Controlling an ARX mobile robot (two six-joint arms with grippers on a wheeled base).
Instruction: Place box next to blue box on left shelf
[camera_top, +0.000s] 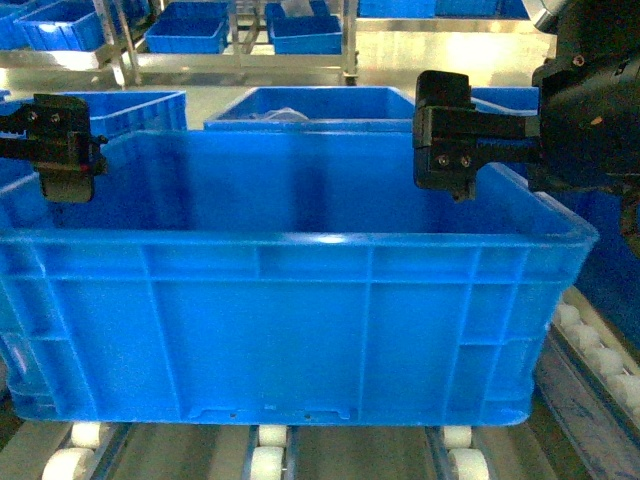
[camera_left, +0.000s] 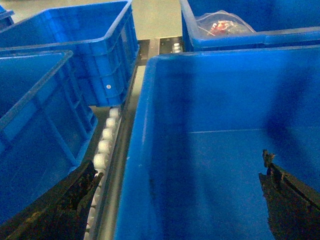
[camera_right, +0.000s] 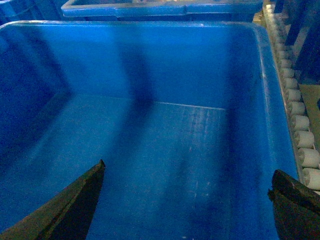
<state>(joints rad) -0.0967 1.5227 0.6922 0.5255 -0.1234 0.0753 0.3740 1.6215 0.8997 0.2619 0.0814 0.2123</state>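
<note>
1. Head view shows a large empty blue box (camera_top: 290, 330) resting on the roller rails (camera_top: 268, 455) of a shelf, with the left pincer (camera_top: 62, 150) at its left rim and the right pincer (camera_top: 450, 150) at its right rim.
2. Both pincers stand open. In each wrist view the two fingers are spread wide, and nothing is gripped.
3. Left wrist view: the left wall of the box (camera_left: 145, 125) passes between the spread fingers, one outside over the rollers (camera_left: 102, 145), one inside.
4. Right wrist view: the right wall (camera_right: 260, 100) lies between the fingers likewise.
5. Recommended procedure: draw each open pincer clear of its rim, and leave the box on the shelf.
6. Neighbouring blue boxes (camera_left: 95, 55) stand just beside on the left; keep clear of them.
</note>
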